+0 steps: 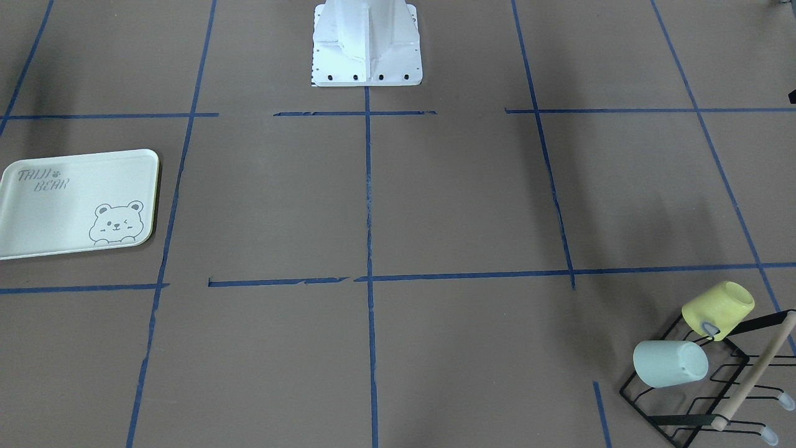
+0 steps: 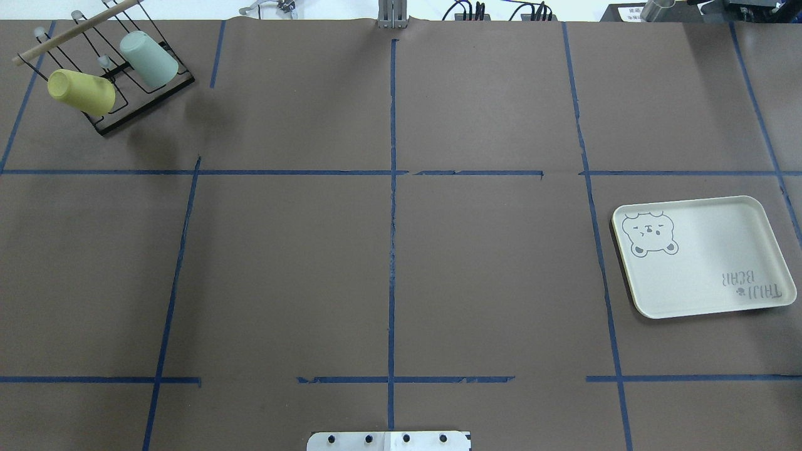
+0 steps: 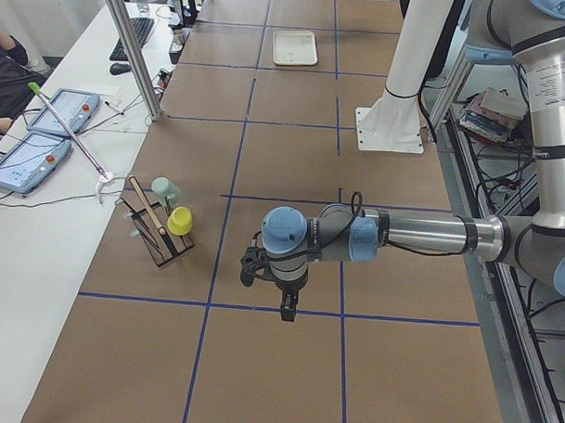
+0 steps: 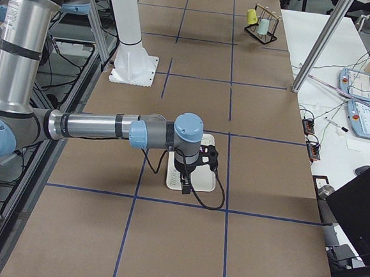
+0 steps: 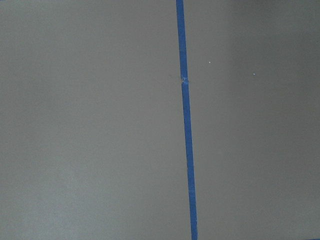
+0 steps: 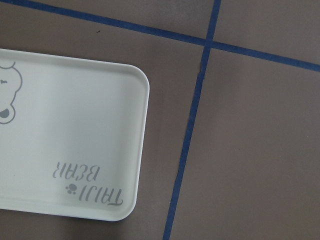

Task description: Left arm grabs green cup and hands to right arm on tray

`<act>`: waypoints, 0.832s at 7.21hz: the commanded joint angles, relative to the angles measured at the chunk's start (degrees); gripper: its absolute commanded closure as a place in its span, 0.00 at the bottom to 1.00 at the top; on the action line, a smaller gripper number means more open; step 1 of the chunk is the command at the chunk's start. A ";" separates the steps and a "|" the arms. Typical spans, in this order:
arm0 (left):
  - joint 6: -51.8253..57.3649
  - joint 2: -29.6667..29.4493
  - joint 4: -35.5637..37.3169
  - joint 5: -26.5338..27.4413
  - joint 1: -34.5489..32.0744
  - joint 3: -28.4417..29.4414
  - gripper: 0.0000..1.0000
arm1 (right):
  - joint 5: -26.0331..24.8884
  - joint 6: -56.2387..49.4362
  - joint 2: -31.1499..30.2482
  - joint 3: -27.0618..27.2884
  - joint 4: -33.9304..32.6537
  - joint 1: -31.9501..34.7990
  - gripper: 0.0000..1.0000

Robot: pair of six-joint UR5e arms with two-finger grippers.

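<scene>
The left pincer (image 3: pixel 287 306) hangs above bare desk (image 2: pixel 282 263), and the right pincer (image 4: pixel 184 185) hangs just beyond the end of the tray (image 2: pixel 702 250). I cannot tell whether either is wide or narrow. The green cup (image 2: pixel 149 59) rests tilted on a black wire rack (image 2: pixel 147 108) beside a yellow cup (image 2: pixel 81 92), well apart from the tray.

We see the table (image 2: pixel 282 282) steeply from behind the robot's base (image 2: pixel 388 441) and from opposite (both share the tray (image 2: pixel 695 275)); end cameras look along it, wrist cameras close, straight down.
</scene>
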 commanded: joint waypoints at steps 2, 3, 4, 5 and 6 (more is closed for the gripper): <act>0.09 -0.09 0.00 0.00 0.09 0.09 0.00 | 0.00 -0.08 0.00 0.04 -0.08 0.00 0.00; 0.17 -0.09 0.00 0.09 0.09 0.09 0.00 | 0.09 0.01 0.00 0.04 0.01 0.00 0.00; -0.09 -0.35 -0.09 0.00 0.09 -0.17 0.00 | 0.09 0.01 0.00 0.13 0.01 0.00 0.00; -0.26 -1.22 -0.26 -0.17 0.17 -0.26 0.00 | 0.09 0.01 0.00 0.21 0.01 0.00 0.00; -0.35 -5.58 -0.26 -0.44 0.26 0.26 0.00 | 0.09 0.01 -0.09 0.21 0.01 0.00 0.00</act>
